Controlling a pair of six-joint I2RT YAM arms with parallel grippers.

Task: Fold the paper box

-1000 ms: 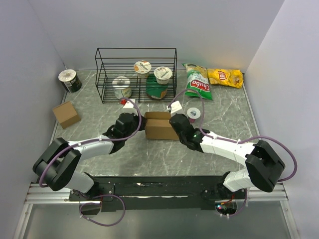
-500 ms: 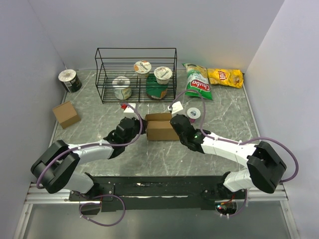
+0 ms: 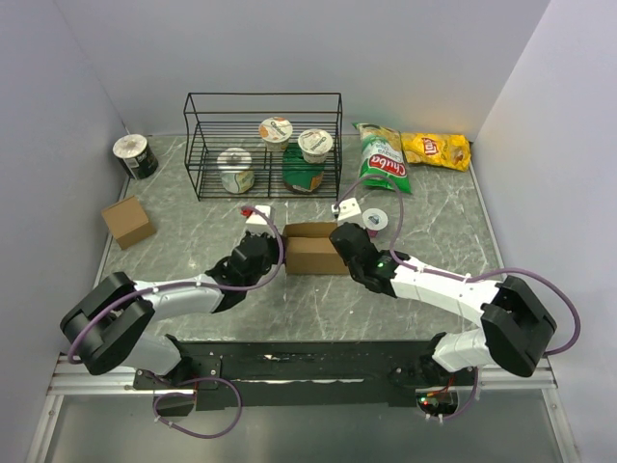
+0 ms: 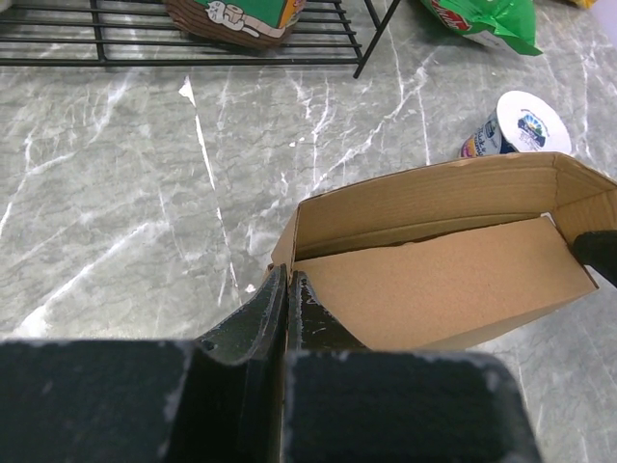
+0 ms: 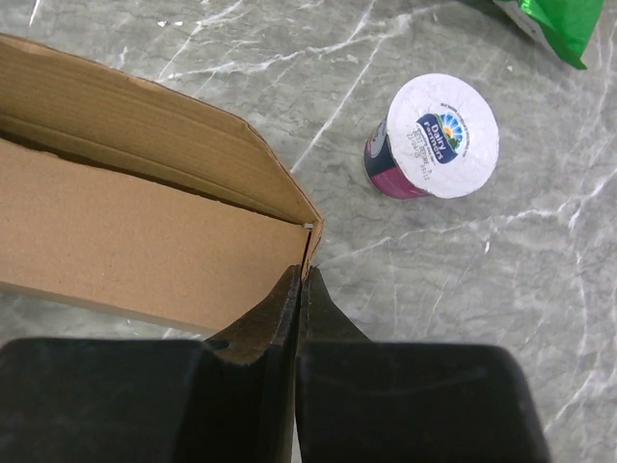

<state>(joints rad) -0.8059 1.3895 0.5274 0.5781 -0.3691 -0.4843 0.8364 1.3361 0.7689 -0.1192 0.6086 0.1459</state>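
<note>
Left jaws have slid along with the box (image 3: 313, 253), which sits on the bench (image 3: 434, 222) between both jaws. Left jaws are shut at its left corner, right jaws shut at its right corner. It looks light and bendy; hold the end walls. I cannot see if cardboard is pinched.

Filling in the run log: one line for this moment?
paper box: open-topped | left jaws: shut, left end | right jaws: shut, right end
</note>
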